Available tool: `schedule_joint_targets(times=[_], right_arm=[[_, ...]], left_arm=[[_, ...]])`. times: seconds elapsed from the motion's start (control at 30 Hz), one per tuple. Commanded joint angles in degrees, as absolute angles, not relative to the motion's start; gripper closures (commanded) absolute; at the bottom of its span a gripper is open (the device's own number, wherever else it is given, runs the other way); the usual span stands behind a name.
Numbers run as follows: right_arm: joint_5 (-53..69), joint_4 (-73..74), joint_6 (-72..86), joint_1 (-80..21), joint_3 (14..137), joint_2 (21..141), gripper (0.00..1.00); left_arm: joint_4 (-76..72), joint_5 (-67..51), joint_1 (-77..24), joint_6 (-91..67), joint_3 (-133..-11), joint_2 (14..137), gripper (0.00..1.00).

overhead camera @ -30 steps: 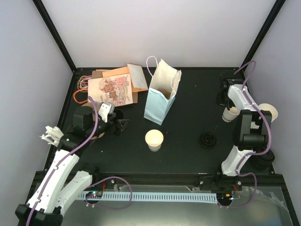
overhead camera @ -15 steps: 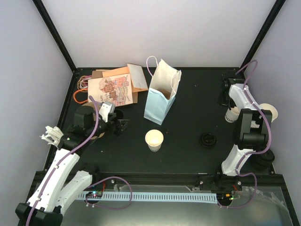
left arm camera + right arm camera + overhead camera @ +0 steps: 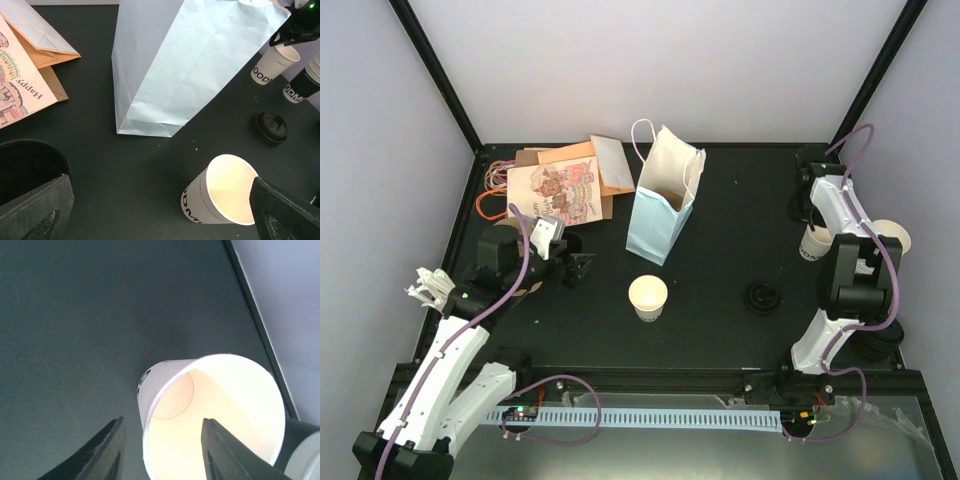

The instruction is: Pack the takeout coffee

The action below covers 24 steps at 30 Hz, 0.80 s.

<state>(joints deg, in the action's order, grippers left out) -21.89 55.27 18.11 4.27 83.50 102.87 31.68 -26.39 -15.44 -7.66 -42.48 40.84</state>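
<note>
- From above, we see a loose black lid lying on the desk [image 3: 720, 230] right of centre, apart from both arms. There is no cup under it.
- A lidless cup [image 3: 648, 297] stands to its left, in front of the upright pale blue bag [image 3: 658, 210]. The left fingers [image 3: 576, 268] hang spread wide and grasp nothing.
- The right fingers [image 3: 807, 218] sit over a second lidless cup [image 3: 812, 243] near the desk's right edge.
- From the left wrist, we see the spread fingers framing the lidless cup [image 3: 225, 192]. The bag [image 3: 180, 65] is behind it and the loose black lid is to its right.
- From the right wrist, we see the fingers parted and released. One is outside the second lidless cup [image 3: 210, 405] and one is over its mouth.
</note>
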Motion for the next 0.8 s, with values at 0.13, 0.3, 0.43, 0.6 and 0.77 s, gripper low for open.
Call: schedule_joint_targets(times=[0.13, 0.3, 0.43, 0.6, 0.77], right_arm=[[-22.79, 59.76, 19.75, 1.29, 87.56, 95.9, 0.38], [-24.57, 63.82, 21.55, -4.84, 91.55, 94.45, 0.19], [-24.57, 65.29, 22.68, -10.87, 92.42, 91.6, 0.0], [-21.92, 63.35, 23.95, -18.38, 85.51, 84.75, 0.0], [-13.77, 57.47, 25.91, -20.52, 69.45, 75.3, 0.0]], left_arm=[[30.93, -27.3, -15.56, -7.82, -42.8, 40.14, 0.01], [30.76, -27.22, -15.56, -7.82, -42.71, 39.89, 0.01], [30.79, -27.1, -15.56, -7.86, -42.8, 40.12, 0.01], [31.26, -25.59, -15.56, -8.16, -42.96, 39.21, 0.01], [31.04, -23.95, -15.56, -8.87, -42.44, 37.39, 0.01]])
